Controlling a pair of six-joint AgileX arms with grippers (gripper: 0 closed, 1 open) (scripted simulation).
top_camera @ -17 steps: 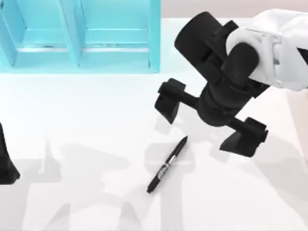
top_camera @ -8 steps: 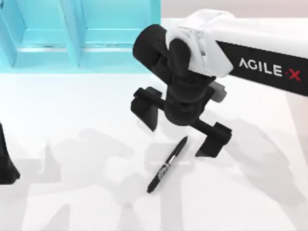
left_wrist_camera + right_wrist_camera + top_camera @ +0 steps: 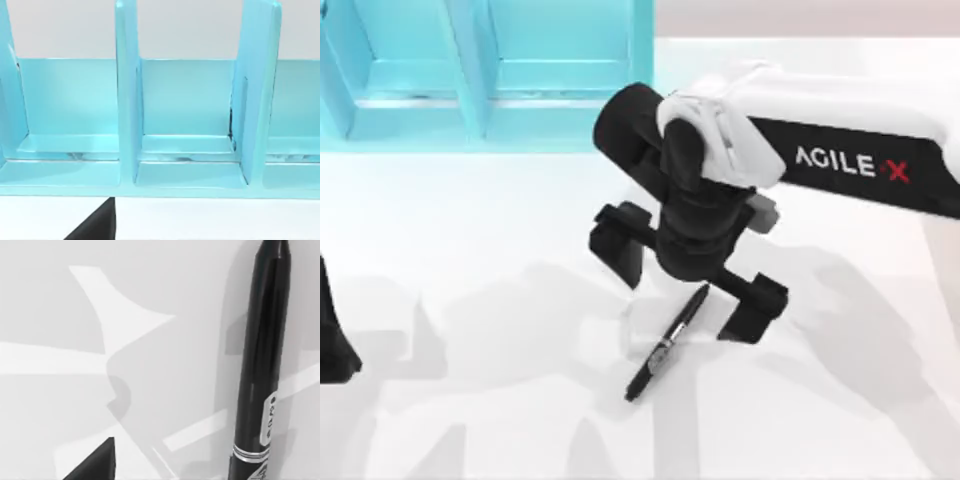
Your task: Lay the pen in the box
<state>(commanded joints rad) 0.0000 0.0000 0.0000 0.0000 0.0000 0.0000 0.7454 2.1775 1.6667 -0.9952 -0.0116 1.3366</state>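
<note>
The right gripper [image 3: 685, 285] is hovering with jaws wide over the pen's tip end, while the black pen [image 3: 667, 343] is lying flat on the white table [image 3: 470, 250], at about five o'clock from the blue box [image 3: 485, 90]. Closing off-centre like this is risking the pen pivoting or rolling away. The left gripper [image 3: 335, 340] is sitting parked at nine o'clock; I cannot tell its jaws.
</note>
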